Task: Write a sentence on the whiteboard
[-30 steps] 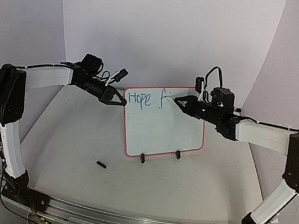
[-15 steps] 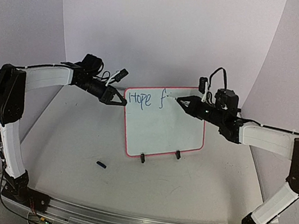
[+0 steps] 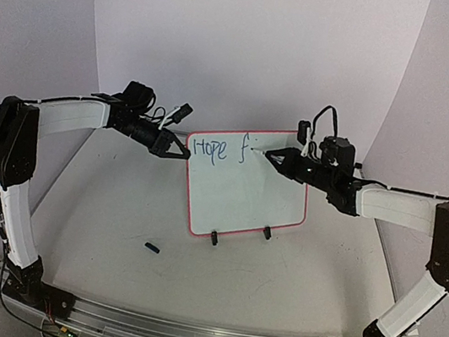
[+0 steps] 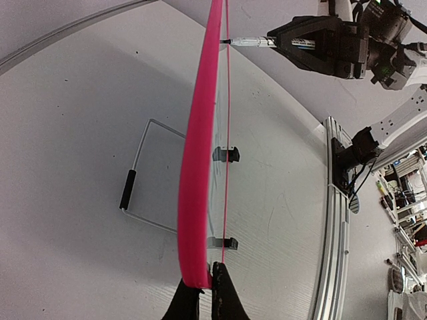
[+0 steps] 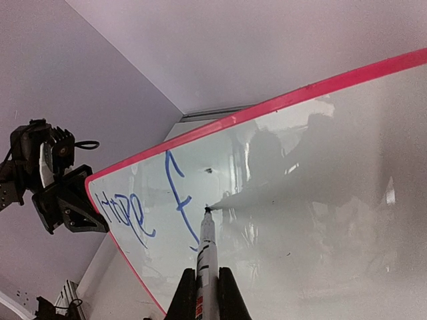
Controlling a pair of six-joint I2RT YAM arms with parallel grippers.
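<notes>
The whiteboard (image 3: 246,196) is standing close to upright at the middle of the table (image 3: 105,218), resting on two black clip feet (image 3: 214,237) and backed by a thin wire stand (image 4: 143,170). Its long axis is running across the table from the left arm toward the right arm. The left gripper (image 4: 200,297) is pinching the rounded upper-left edge of the red-pink frame, one finger on each face, and so appears to be steadying the board. The right gripper (image 5: 207,287) is clamping a slim marker (image 5: 205,243) between closed fingers, the barrel pointing straight out from the jaws at the writing face. The dark tip is meeting its own reflection just right of the letter "f", so it appears to be touching the glossy surface. The sentence (image 3: 215,148) is reading only "Hope f" in blue along the top line, so most of the writing is judged to be outstanding. The bare white area is lying to the right of the tip and below it, on the right arm's side, and the coming strokes are therefore likely to call for travel along the board's long axis. The board face is looking smooth and mirror-like and the frame thin and hard. A small black object (image 3: 152,248), possibly a cap, is lying on the matte table well apart from the board.
</notes>
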